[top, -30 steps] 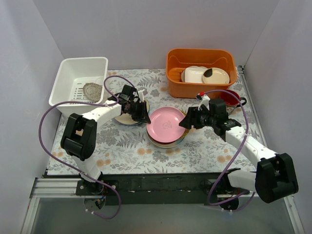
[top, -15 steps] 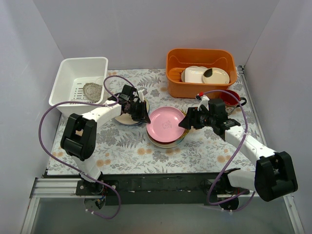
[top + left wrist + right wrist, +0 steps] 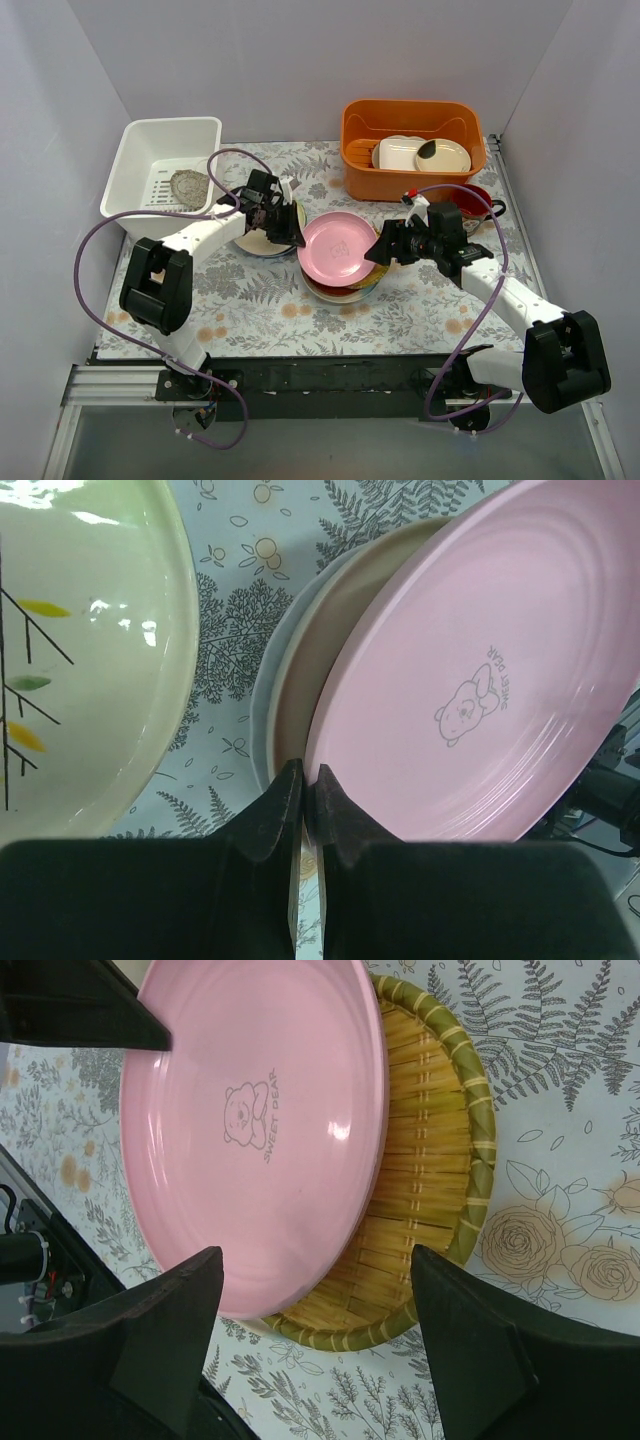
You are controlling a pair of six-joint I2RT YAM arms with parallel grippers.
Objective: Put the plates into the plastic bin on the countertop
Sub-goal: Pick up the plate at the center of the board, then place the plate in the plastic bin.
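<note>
left gripper (image 3: 308, 805) fingers pinched together on the rim of the pink plate (image 3: 338, 247). plate tilted over yellow woven plate (image 3: 430, 1190), mid countertop (image 3: 250, 300). right gripper (image 3: 318, 1265) fingers wide apart at opposite edge. white plastic bin (image 3: 140, 150) far left.

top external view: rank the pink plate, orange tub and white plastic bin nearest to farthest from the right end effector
Measured from the right end effector:
1. pink plate, right at its fingertips, just to the left on the stack.
2. orange tub, behind it, toward the back wall.
3. white plastic bin, far across the countertop at the back left.
</note>
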